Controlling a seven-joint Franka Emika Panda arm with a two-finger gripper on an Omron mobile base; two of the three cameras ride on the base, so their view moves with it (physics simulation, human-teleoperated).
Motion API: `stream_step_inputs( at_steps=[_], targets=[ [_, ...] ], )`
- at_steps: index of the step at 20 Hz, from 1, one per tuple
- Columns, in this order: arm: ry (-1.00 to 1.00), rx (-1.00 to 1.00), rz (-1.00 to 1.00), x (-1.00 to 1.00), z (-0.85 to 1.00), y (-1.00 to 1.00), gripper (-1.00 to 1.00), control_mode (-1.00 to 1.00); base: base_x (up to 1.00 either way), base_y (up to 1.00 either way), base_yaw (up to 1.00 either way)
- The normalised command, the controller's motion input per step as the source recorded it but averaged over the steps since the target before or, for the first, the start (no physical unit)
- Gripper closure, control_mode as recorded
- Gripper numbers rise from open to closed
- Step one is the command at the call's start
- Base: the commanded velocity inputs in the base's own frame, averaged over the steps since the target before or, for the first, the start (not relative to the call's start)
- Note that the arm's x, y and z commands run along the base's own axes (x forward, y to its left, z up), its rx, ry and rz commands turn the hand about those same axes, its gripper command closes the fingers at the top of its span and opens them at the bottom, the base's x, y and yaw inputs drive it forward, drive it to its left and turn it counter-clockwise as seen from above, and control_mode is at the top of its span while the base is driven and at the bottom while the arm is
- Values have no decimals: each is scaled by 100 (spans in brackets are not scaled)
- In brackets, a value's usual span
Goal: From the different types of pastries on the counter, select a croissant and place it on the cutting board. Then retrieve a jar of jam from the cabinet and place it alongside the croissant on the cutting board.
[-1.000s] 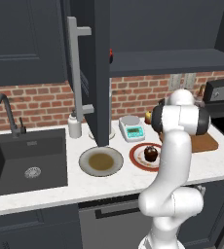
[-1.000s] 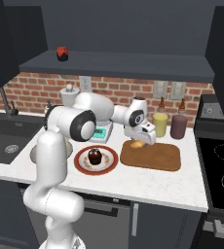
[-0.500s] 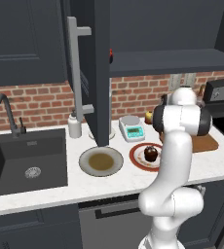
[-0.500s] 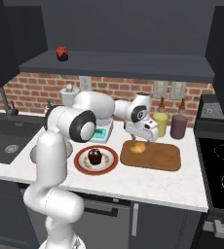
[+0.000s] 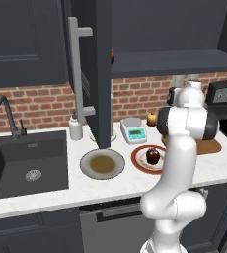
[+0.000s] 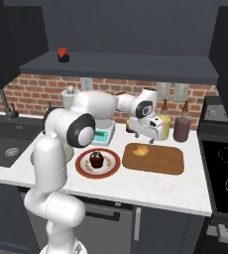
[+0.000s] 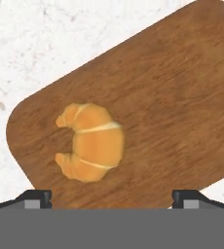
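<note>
One croissant (image 7: 91, 141) lying free on the cutting board (image 6: 160, 159), fingers (image 7: 36, 198) spread wide above it; muffin (image 6: 96, 159) on plate (image 6: 81, 165) beside, jar (image 6: 63, 54) on cabinet shelf (image 6: 121, 66), two canisters (image 6: 181, 129) behind board

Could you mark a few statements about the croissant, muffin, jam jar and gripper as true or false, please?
1. The croissant lies on the cutting board. True.
2. The gripper is shut on the croissant. False: its fingers stand wide apart, clear of it.
3. The muffin sits on the cutting board. False: it is on the red-rimmed plate.
4. The jam jar is on the cabinet shelf. True.
</note>
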Motion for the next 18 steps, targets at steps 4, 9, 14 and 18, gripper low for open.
stream_step_inputs(
  at_steps=[4, 9, 14, 18],
  targets=[
    [-10, 1, 0, -45, 66, 19, -100, -100, 0, 0, 0],
    [-10, 0, 1, -51, 42, 43, -100, -100, 0, 0, 0],
    [-2, 0, 9, -57, 1, 70, -100, -100, 0, 0, 0],
    [-4, 0, 12, -57, 0, 77, -100, -100, 0, 0, 0]
  ],
)
